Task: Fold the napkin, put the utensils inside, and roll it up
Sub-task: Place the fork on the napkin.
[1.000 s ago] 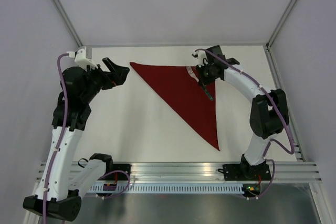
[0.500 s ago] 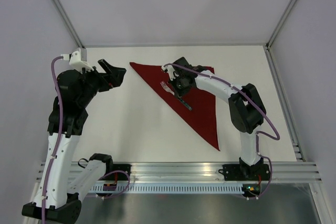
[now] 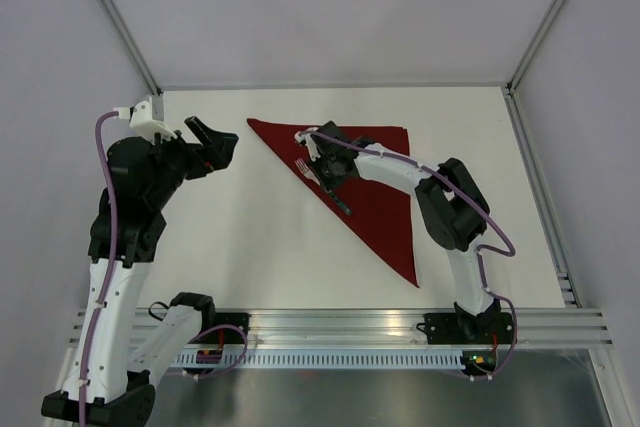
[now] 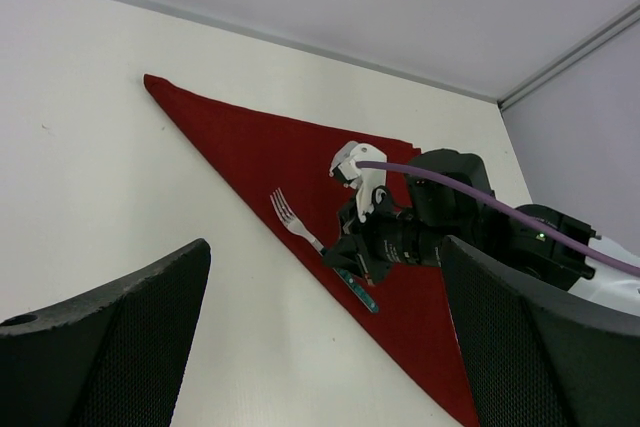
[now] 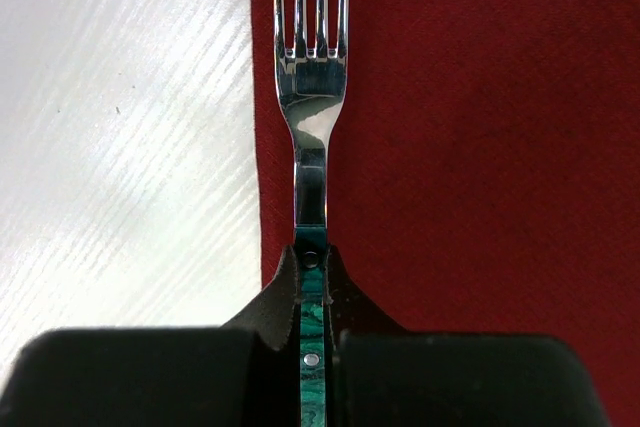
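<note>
White walls close in a pale table [image 3: 250, 237], and on it the maroon napkin [image 3: 375, 187] lies folded into a triangle, its long edge running from the far-left corner down toward the near point.

Your right hand [image 3: 330, 179] is clamped on the green handle of the fork [image 3: 304, 166] and reaches out over that long edge. In the right wrist view the handle sits pinched between the two fingers [image 5: 285, 282], and the steel neck and tines point straight ahead. The tines are over red cloth, just inside the fold, with bare table to their left.

The step in hand looks like setting the fork down inside the napkin. Do it well by going low before you let go — I cannot tell whether the tines touch the fabric yet. Keep the whole fork on the cloth: it sits very near the edge, so I would nudge it toward the middle of the triangle or it may slip out in the roll. Open the fingers only a little and lift straight off, so you do not drag the fold.

Your left hand [image 3: 215, 142] hangs above bare table beside the napkin's far-left corner — jaws spread wide, holding nothing, well apart from the fork. From there it could pin that corner if the cloth shifts.
</note>
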Available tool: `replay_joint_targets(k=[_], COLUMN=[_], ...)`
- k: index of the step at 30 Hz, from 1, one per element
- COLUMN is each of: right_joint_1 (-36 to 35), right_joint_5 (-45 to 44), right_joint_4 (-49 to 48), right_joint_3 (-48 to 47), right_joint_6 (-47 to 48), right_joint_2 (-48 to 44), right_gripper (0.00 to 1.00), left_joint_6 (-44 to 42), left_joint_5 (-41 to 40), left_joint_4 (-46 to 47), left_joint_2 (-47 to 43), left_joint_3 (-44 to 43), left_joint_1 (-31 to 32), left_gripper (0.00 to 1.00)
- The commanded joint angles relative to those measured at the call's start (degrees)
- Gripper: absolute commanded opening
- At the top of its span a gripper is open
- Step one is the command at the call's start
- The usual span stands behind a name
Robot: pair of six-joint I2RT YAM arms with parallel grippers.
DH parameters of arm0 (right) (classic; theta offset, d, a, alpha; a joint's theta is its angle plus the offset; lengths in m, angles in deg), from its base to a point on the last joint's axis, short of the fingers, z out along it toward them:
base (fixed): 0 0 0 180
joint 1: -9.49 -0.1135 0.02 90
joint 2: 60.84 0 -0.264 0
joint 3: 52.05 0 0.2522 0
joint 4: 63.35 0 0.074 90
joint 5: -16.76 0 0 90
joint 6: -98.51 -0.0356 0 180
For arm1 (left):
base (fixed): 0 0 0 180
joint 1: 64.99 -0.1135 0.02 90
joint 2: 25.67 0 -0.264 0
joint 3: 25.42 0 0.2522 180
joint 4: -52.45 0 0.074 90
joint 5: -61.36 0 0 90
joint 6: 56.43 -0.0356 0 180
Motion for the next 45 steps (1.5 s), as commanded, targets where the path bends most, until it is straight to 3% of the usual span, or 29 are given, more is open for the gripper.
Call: replay_joint_targets(k=[1, 36, 40, 43, 45], right_joint_1=[-1.21, -1.92, -1.92, -1.92, -1.92], right_joint_5=[-2.44, -4.63, -4.02, -3.32, -3.05], right_joint_4=[-2.45, -2.8, -2.54, -1.92, -1.4], right_joint_3=[-1.83, -2.01, -1.66, -2.01, -2.36], right_joint_6=[-1.62, -1.53, -1.53, -1.36, -1.44], right_joint_2=[1.32, 2.73, 1.94, 0.89, -0.08], right_gripper=[0.0, 0.01, 0.16, 0.35, 0.39], left_joint_6=[-0.66, -2.5, -2.68, -2.68, -2.77], left_joint_5=[-0.46, 0.24, 0.6, 0.69, 0.77], left_joint_4=[-0.97, -1.58, -1.58, -1.58, -1.67], left_joint_2=[-0.38, 0.5, 0.76, 1.11, 1.46], left_joint_3=[-1.18, -0.39, -0.56, -0.91, -1.35], left_joint_1=[-0.12, -0.12, -0.12, -0.12, -0.12], left_gripper=[1.0, 1.0, 1.0, 1.0, 1.0])
